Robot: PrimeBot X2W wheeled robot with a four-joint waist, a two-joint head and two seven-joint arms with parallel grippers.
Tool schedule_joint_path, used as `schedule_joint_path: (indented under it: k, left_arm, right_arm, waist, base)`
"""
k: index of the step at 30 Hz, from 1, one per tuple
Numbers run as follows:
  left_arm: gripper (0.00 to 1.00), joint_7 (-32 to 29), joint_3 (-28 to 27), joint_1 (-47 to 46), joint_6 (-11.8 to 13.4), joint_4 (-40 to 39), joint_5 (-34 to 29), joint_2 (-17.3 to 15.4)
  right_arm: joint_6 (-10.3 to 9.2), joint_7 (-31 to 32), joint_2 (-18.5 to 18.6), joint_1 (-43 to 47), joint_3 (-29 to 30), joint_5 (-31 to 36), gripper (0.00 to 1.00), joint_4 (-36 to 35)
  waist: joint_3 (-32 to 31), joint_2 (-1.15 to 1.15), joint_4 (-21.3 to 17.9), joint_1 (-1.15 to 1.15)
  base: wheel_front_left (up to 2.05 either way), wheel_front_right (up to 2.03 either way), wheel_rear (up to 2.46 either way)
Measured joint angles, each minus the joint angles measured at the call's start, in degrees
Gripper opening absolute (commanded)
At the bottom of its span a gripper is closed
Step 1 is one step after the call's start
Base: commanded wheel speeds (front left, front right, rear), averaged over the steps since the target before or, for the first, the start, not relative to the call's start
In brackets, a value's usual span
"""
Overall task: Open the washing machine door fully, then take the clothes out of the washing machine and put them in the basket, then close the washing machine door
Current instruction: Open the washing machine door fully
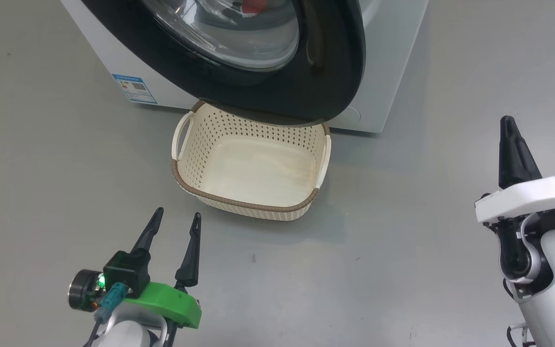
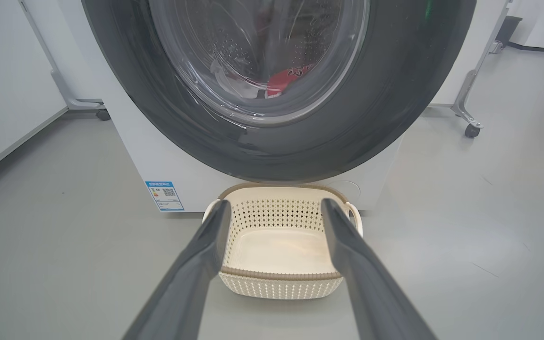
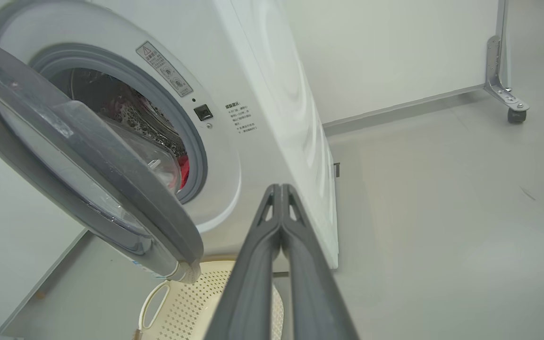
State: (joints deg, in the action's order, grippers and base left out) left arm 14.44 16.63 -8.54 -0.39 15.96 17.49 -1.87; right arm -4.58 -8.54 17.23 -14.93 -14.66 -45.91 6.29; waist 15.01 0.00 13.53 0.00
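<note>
washing machine door (image 1: 335, 72) ajar, basket (image 1: 258, 132) broadside to washing machine (image 1: 388, 58)

Bare test lab: grey floor (image 1: 403, 270), white partitions (image 3: 395, 56) on castors (image 3: 516, 115), washing machine (image 3: 272, 85).

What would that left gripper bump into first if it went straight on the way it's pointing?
The left gripper would probably meet the washing machine door at its black lower rim, just beyond the basket; depth is hard to judge.
</note>
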Motion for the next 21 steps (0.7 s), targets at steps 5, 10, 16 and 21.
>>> schedule_joint_path:
  k: [5, 10, 16, 21]
  left_arm:
    - [1.0, 0.0, 1.0, -0.1, -0.3, 0.2, 0.0, 0.0]
    - [1.0, 0.0, 1.3, -0.3, -0.5, 0.3, 0.2, 0.0]
    - [1.0, 0.0, 2.2, -0.9, -0.5, 0.2, 0.7, 0.0]
    - [1.0, 0.0, 2.2, -1.2, -0.5, 0.2, 0.8, 0.0]
  right_arm:
    - [1.16, 3.3, -1.9, -3.4, 2.3, -6.5, 0.0, 0.2]
    - [2.19, 7.2, -5.5, -7.1, 5.3, -16.2, 0.0, 0.4]
    - [2.41, 12.0, -6.4, -11.9, 8.7, -23.6, 0.0, 2.1]
    - [1.87, 15.9, -5.9, -17.1, 9.8, -26.6, 0.0, 3.1]
  waist:
    - [0.4, 0.0, 0.9, 0.0]
    - [0.8, 0.0, 2.1, 0.0]
    - [1.3, 0.0, 3.7, 0.0]
    - [1.8, 0.0, 4.9, 0.0]
  base:
    - [0.0, 0.0, 0.0]
    - [0.0, 0.0, 0.0]
    - [0.0, 0.0, 0.0]
    - [0.0, 0.0, 0.0]
